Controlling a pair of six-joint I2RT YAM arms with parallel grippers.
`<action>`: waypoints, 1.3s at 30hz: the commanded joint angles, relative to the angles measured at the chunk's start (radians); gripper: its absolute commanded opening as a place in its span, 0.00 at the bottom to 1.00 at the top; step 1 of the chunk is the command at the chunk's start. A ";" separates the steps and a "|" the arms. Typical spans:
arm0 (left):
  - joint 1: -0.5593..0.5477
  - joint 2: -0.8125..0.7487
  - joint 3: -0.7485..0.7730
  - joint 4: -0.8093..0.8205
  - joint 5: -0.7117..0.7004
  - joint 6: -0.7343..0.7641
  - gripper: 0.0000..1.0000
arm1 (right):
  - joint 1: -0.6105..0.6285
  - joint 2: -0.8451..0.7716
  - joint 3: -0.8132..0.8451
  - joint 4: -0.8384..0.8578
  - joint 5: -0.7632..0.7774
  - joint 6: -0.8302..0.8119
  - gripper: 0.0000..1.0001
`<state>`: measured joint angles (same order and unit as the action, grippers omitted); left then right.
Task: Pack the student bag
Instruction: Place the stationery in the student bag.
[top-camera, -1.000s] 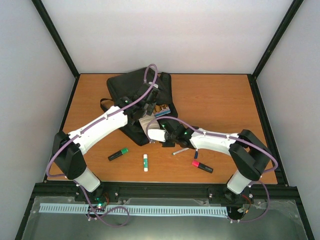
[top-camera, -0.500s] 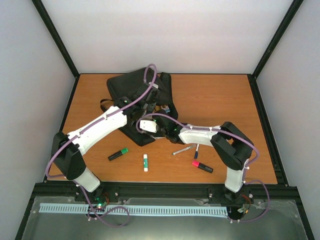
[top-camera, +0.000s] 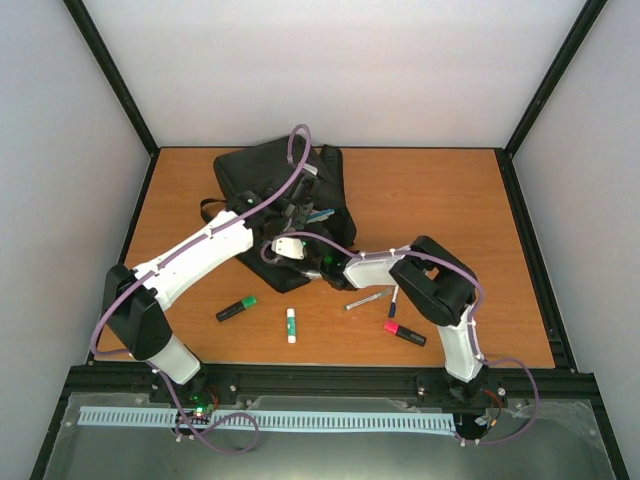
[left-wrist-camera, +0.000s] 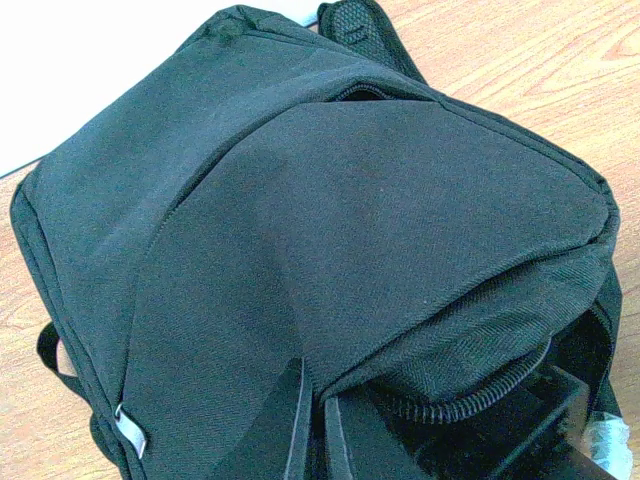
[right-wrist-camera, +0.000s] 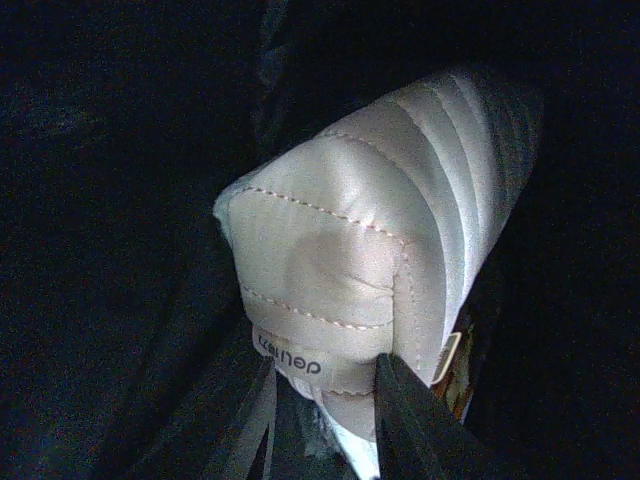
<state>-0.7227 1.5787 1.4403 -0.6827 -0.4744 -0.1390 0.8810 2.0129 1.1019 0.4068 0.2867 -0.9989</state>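
Observation:
The black student bag (top-camera: 262, 172) lies at the back left of the table; it fills the left wrist view (left-wrist-camera: 330, 230). My left gripper (left-wrist-camera: 316, 400) is shut on the bag's flap fabric beside the zip and holds the opening up. My right gripper (right-wrist-camera: 322, 385) is partly open at the end of a cream ribbed pencil case (right-wrist-camera: 370, 250) in the bag's dark mouth. From above, the pencil case (top-camera: 290, 247) is hidden in the bag, beneath the grippers.
On the table in front of the bag lie a green highlighter (top-camera: 236, 308), a white glue stick (top-camera: 291, 324), a silver pen (top-camera: 366, 298), a dark pen (top-camera: 393, 301) and a red highlighter (top-camera: 404, 333). A colourful item (top-camera: 322, 213) shows at the bag's opening.
My right arm has reached forward and left, to the pencil case in the bag's opening. My left gripper has kept its hold on the flap.

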 joint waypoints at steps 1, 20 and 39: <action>-0.007 -0.044 0.071 0.029 0.038 -0.022 0.01 | 0.006 0.052 0.046 0.122 0.064 -0.009 0.30; -0.007 0.045 0.154 -0.058 0.076 -0.102 0.69 | -0.008 -0.388 -0.087 -0.648 -0.342 0.293 0.57; 0.448 -0.079 -0.246 0.130 0.467 -0.576 1.00 | -0.604 -0.393 0.133 -0.851 -0.731 0.738 0.77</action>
<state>-0.3553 1.5146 1.2530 -0.6544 -0.1856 -0.5644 0.3691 1.5139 1.1591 -0.5041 -0.4091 -0.4664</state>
